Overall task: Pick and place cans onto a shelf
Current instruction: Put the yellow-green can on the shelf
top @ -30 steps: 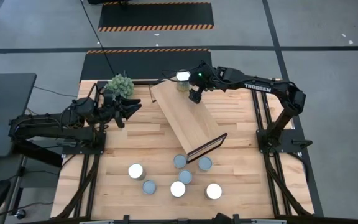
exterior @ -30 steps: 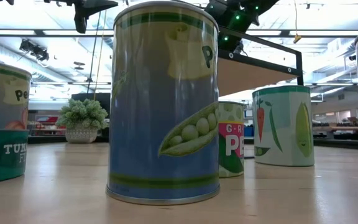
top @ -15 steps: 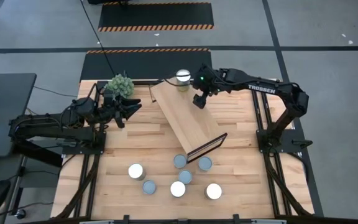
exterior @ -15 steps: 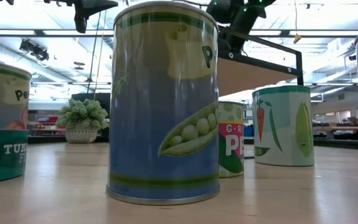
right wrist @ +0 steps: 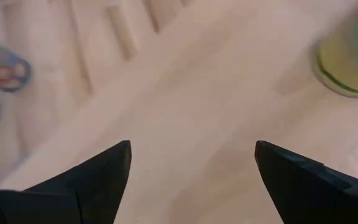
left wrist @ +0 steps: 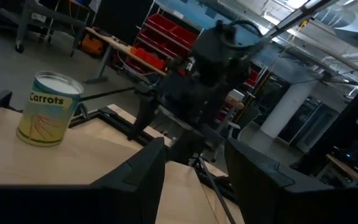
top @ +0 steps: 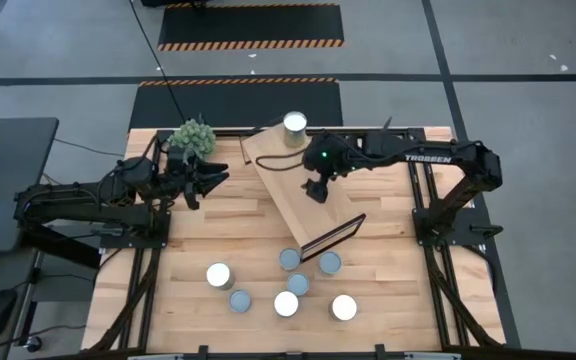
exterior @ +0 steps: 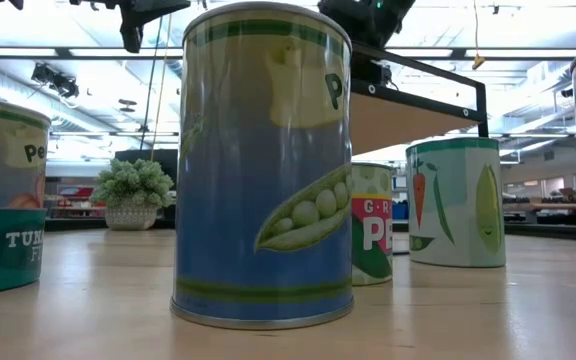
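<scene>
My right gripper (top: 314, 190), fingers spread and empty, hovers over the shelf (top: 298, 190) near one can (top: 294, 125); left gripper (top: 208, 172) half-parted, empty.

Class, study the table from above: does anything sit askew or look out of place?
The shelf lies diagonally across the straight planks of the table, not squared to its edges. One can stands alone at its far end, while seven cans cluster near the table's front edge. Nothing looks spilled or damaged.
</scene>
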